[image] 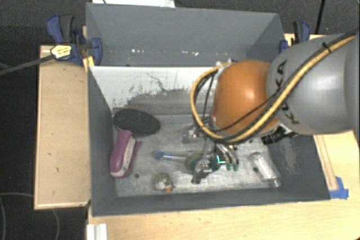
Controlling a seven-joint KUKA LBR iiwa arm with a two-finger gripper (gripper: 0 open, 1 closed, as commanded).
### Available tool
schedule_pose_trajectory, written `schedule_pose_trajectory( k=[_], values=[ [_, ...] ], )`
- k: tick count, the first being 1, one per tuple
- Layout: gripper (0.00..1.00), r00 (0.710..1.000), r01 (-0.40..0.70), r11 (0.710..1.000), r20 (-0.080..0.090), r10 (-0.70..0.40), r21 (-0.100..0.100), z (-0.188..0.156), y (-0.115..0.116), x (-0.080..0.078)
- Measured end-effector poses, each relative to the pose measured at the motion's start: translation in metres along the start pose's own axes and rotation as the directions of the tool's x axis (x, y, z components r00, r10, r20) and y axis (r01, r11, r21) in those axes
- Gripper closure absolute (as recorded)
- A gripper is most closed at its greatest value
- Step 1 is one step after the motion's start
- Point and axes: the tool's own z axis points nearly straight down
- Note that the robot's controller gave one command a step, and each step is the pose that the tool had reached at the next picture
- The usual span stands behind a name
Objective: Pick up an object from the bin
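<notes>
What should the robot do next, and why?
Probably go down a little more, straight down. The jaws hang low over a small green thing next to a blue-tipped stick near the front of the bin, and nothing looks gripped yet. The purple brush and clear tube lie well apart.

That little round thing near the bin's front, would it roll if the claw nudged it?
Probably. The small round thing looks ball-like and lies loose on the flat bin floor, apart from its neighbours, so a nudge would likely roll it. Being so small, it is probably light too.
</notes>
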Motion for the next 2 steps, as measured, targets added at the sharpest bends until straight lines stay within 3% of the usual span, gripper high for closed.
schedule_pose_trajectory(
  k=[1, 2],
  values=[
    [0.00, 0.983, 0.183, 0.983, 0.012, -0.183, 0.000, 0.0799, -0.0338, -0.0097],
    [1.00, 0.984, 0.179, 0.984, 0.020, -0.179, 0.000, 0.0760, -0.0321, -0.0123]
  ],
)
